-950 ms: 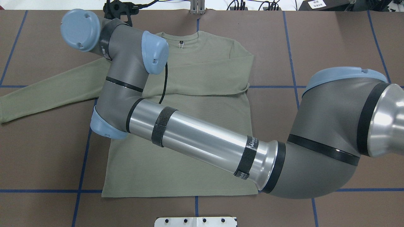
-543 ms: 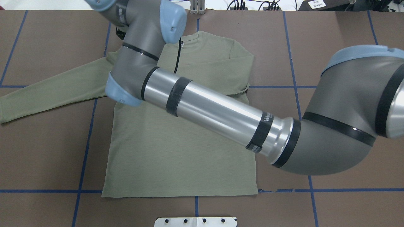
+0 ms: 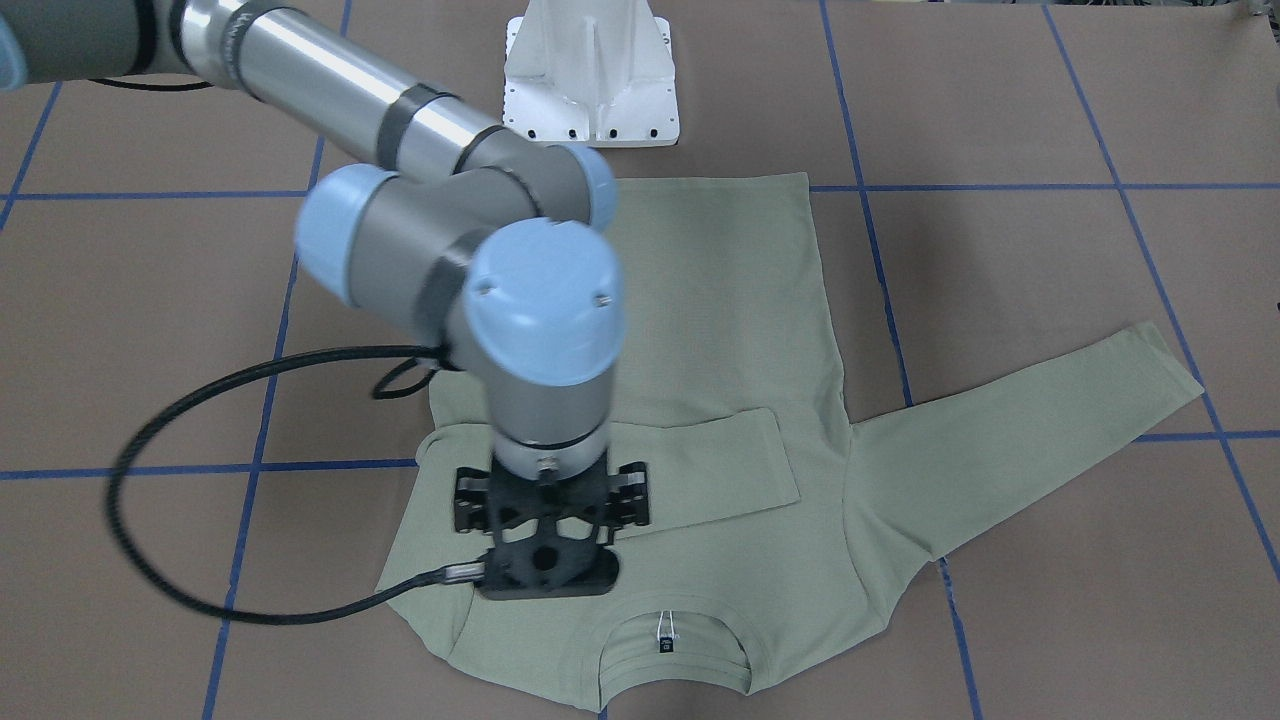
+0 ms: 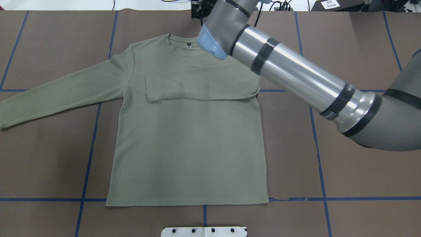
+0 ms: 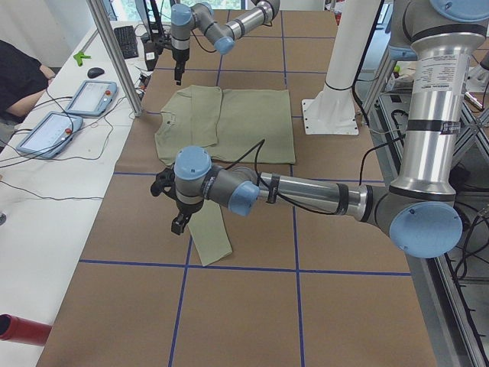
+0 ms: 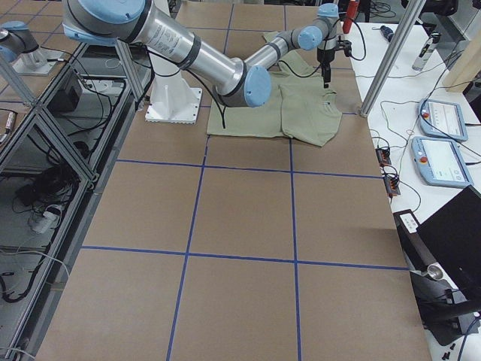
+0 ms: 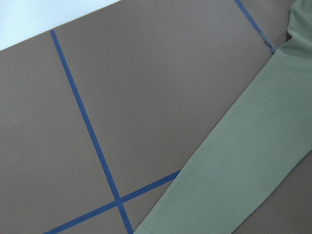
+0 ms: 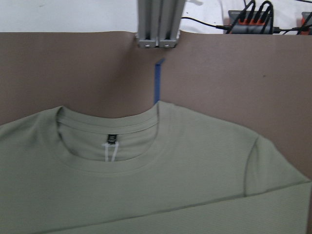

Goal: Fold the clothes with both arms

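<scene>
The sage-green shirt [image 4: 187, 144] lies flat, neck toward the far edge, label [image 4: 188, 43] showing. One sleeve [image 4: 197, 85] is folded across the chest. The other sleeve [image 4: 59, 92] stretches out to the overhead view's left. My right gripper [image 3: 548, 545] hangs above the shoulder beside the neck, its links spread open and empty. Its wrist view shows the collar [image 8: 111, 138] below. My left gripper [image 5: 177, 223] shows only in the exterior left view, over the outstretched sleeve's cuff end. I cannot tell whether it is open. Its wrist view shows that sleeve [image 7: 243, 161].
The white pedestal base [image 3: 592, 80] stands at the shirt's hem side. An aluminium post [image 8: 158, 24] stands at the far table edge by the collar. A black cable [image 3: 150, 480] loops beside the right wrist. Control pendants [image 5: 90, 98] and a person [image 5: 15, 76] are beyond the far edge.
My right arm has swung from over the shirt's left shoulder toward the far edge and the right, uncovering the chest. The shirt and its folded sleeve have not moved.
</scene>
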Tool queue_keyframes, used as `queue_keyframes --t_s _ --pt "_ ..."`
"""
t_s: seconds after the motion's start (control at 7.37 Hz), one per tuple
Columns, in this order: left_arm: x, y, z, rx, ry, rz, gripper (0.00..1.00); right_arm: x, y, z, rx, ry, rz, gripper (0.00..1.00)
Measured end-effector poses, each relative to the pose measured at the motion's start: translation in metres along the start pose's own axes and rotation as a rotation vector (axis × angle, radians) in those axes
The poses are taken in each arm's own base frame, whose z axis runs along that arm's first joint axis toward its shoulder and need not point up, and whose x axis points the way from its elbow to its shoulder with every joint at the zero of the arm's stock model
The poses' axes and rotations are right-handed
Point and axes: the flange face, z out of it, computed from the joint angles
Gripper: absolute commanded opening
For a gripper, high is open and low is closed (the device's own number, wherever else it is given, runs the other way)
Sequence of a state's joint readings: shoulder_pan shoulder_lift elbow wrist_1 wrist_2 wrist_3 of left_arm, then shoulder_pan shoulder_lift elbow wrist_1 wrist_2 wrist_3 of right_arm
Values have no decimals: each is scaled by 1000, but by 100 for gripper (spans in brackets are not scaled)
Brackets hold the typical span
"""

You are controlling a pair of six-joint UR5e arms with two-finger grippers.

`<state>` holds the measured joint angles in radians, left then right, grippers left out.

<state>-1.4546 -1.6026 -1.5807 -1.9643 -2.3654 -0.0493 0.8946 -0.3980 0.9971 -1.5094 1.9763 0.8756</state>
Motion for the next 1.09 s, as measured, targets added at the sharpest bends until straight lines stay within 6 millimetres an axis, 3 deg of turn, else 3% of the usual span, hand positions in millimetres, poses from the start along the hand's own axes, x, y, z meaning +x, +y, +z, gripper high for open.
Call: queue_keyframes --t_s 0.27,0.41,0.54,0.81,1.09 --pt "6 44 48 7 32 -31 95 125 -21 -4 -25 -35 -53 100" --pt "6 66 71 12 51 -53 85 169 -20 -2 -27 -39 -84 100" --pt "2 84 92 16 61 -91 82 198 -17 1 -30 -38 -96 100" --pt "-9 88 124 33 41 -164 81 219 -12 2 -31 -40 -102 100" --pt "-17 72 148 23 29 -180 78 224 -6 1 -26 -44 -107 100"
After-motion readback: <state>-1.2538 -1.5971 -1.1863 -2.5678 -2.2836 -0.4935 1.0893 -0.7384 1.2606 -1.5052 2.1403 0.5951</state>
